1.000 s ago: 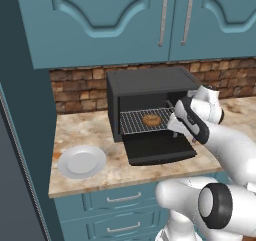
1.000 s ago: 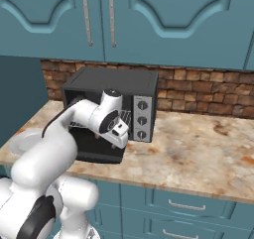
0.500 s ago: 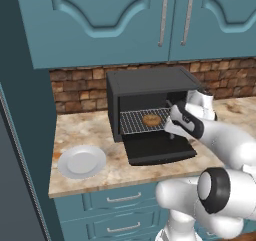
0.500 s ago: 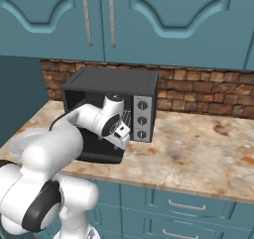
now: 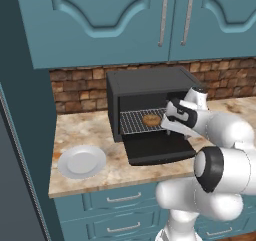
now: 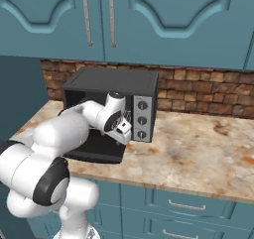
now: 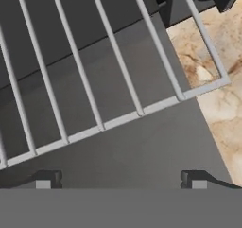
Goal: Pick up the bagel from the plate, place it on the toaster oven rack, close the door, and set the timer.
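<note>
Moved: your arm has moved in a touch toward the oven mouth since a second ago, and the gripper [image 5: 172,121] now sits at the right front corner of the toaster oven rack [image 5: 137,121]. Nothing else on the counter has shifted.

Jaws: wide apart and holding nothing. In the hand view you see both dark tips spread over the door [image 7: 142,151], with bare rack bars [image 7: 118,80] between and above them.

Bagel: the bagel [image 5: 151,119] lies flat on the rack, near its middle, just beside your gripper but not touching it.

Plate: the plate [image 5: 81,161] sits bare on the counter, well left of the oven.

Door: it's folded down flat in front of the cavity [image 5: 157,148], so not shut yet.

Done so far: pick and place look finished to me, since the bagel is off the plate and on the rack.

Left for you: swing the door up, then turn the timer. The knobs [image 6: 142,119] run down the oven's right panel; I can't tell which one is the timer.

Watch out: the rack seems to stick out past the cavity, so I reckon it may need to slide in before the door closes.
</note>
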